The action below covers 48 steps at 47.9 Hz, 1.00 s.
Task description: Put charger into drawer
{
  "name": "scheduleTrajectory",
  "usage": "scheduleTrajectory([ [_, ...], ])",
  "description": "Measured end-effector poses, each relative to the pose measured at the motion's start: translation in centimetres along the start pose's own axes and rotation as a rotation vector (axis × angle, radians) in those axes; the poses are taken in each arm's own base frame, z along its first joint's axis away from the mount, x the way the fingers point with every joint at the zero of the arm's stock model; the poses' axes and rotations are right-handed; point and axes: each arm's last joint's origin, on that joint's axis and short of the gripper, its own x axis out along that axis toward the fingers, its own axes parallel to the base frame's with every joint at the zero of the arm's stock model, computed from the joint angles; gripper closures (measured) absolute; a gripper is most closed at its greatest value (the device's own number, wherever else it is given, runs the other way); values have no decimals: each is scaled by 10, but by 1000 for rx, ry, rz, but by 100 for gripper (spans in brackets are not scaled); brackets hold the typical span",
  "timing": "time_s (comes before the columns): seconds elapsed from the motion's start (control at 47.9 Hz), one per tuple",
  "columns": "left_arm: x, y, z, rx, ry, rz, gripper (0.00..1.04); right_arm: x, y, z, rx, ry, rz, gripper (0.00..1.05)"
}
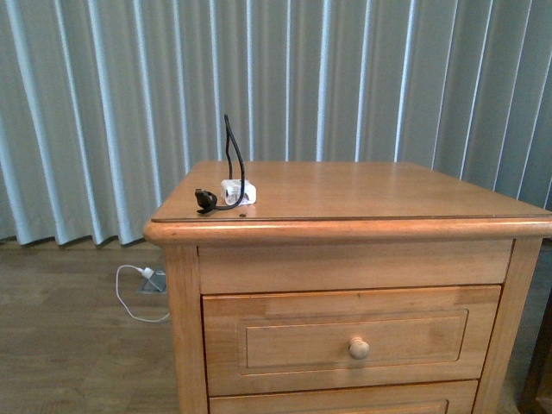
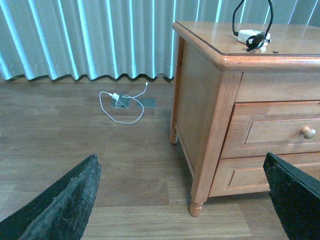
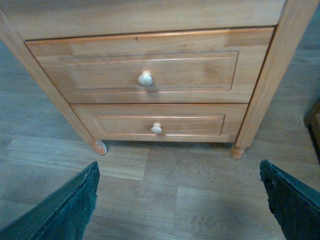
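Observation:
The charger (image 1: 236,191), a small white plug block with a thin black curling cable, lies on the nightstand's top near its front left corner; it also shows in the left wrist view (image 2: 248,35). The drawer (image 1: 345,341) is the upper one, closed, honey wood with a round knob (image 1: 359,348); the right wrist view faces it (image 3: 150,75). My left gripper (image 2: 182,200) is open above the floor, left of the nightstand. My right gripper (image 3: 180,202) is open, low and in front of the drawers. Neither arm shows in the front view.
The lower drawer (image 3: 159,125) is closed below the upper one. A white cable and plug (image 2: 120,100) lie on the wood floor by the pleated curtain (image 1: 129,103). A dark object (image 3: 314,120) stands right of the nightstand.

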Motion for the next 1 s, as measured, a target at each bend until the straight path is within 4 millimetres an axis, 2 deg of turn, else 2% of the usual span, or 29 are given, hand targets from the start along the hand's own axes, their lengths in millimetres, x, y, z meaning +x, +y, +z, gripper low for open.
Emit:
scheduleTrajectory([
  [0.23, 0, 0, 0, 0, 0, 0, 6, 97, 28, 10, -67, 102, -2, 9],
  [0.355, 0, 0, 0, 0, 0, 0, 6, 129, 36, 7, -81, 125, -15, 9],
  [0.459, 0, 0, 0, 0, 0, 0, 6, 169, 45, 4, -103, 133, -23, 9],
  [0.647, 0, 0, 0, 0, 0, 0, 6, 210, 52, 1, -112, 141, -45, 9],
  [0.731, 0, 0, 0, 0, 0, 0, 6, 223, 53, 1, -113, 136, -57, 9],
  [1.002, 0, 0, 0, 0, 0, 0, 6, 249, 49, -5, -110, 142, -82, 9],
])
